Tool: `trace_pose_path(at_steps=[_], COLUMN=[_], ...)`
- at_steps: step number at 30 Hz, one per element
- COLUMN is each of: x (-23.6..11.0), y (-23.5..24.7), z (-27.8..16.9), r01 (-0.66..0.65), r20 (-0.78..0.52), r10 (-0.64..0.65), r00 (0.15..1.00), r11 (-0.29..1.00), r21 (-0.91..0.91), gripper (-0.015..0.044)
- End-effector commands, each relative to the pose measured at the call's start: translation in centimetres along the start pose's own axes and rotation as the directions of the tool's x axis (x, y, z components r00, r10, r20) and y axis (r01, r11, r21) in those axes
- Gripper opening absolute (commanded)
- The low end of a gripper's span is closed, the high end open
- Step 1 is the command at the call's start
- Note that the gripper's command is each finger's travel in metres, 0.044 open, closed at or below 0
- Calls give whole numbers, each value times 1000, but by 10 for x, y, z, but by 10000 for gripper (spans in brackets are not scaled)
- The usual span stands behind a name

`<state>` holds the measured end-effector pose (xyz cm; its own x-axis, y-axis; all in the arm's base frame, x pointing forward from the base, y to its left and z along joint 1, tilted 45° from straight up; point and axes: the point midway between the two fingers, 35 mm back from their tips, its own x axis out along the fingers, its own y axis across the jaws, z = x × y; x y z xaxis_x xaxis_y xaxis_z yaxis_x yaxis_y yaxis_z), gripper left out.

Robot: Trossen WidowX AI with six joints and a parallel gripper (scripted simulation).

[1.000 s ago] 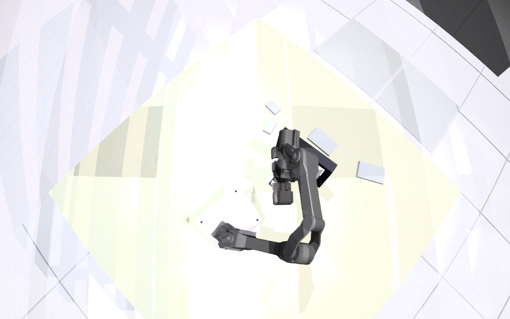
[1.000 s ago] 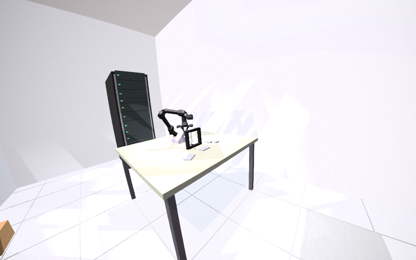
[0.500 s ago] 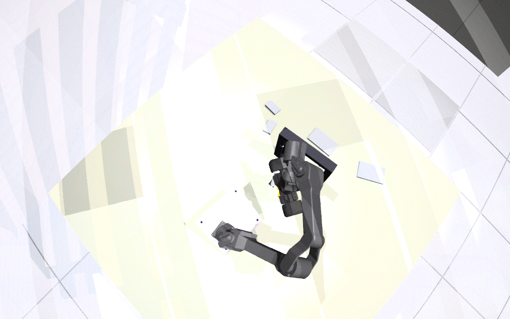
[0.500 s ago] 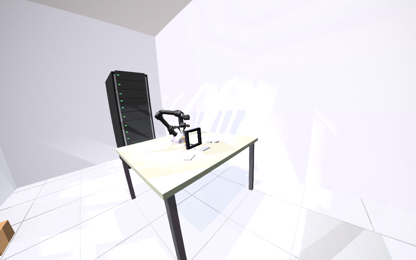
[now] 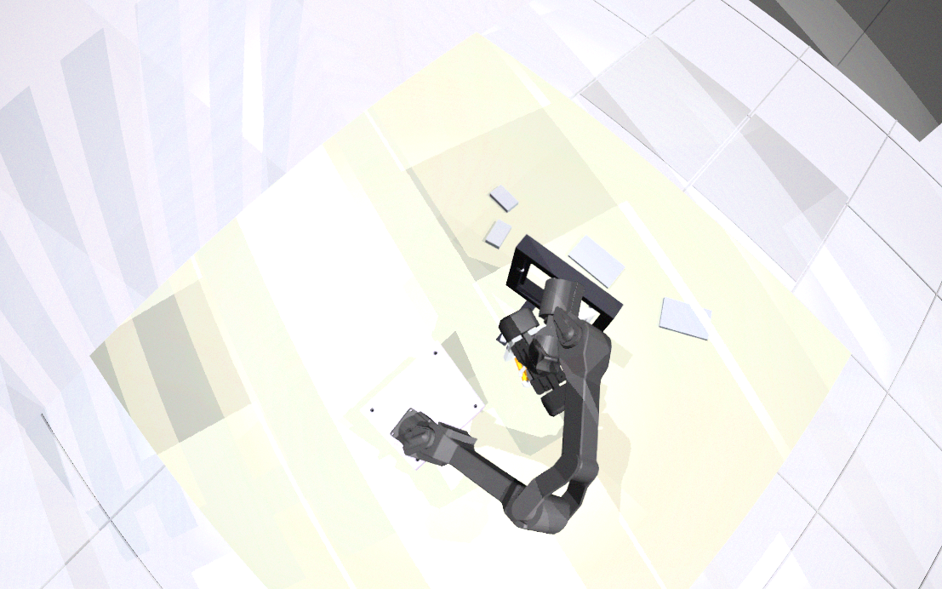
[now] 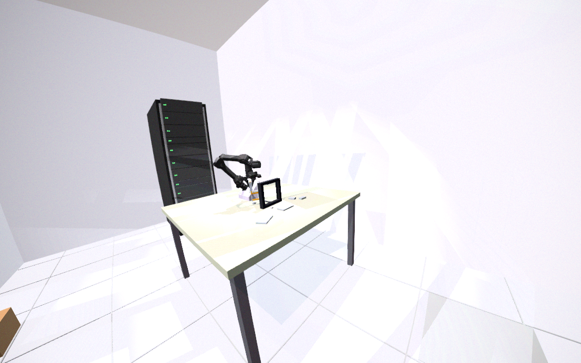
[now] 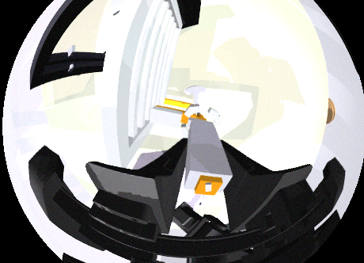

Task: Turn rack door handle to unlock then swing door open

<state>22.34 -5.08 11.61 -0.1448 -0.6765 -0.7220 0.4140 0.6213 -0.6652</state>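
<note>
grey handle (image 7: 207,151) between the fingers of the hand (image 7: 202,142) (image 5: 533,358) (image 6: 251,181), pinched from both sides

The top view looks down from high over the pale yellow wooden table (image 5: 679,454) (image 6: 211,225). The exterior view looks across the room from farther away, a bit above the tabletop. Both show the black square frame (image 5: 569,267) (image 6: 261,196). The wrist view looks along the black gripper fingers, very close.
</note>
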Motion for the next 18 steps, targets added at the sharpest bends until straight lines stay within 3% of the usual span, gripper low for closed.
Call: trace_pose_path(at_steps=[1, 18], x=[0, -1], y=[-10, -42], z=[3, 14], r01=[5, 8], r20=[9, 10], r10=[-4, -5], r00=[1000, 1000], r11=[997, 955], r21=[-82, -298], gripper=[17, 17])
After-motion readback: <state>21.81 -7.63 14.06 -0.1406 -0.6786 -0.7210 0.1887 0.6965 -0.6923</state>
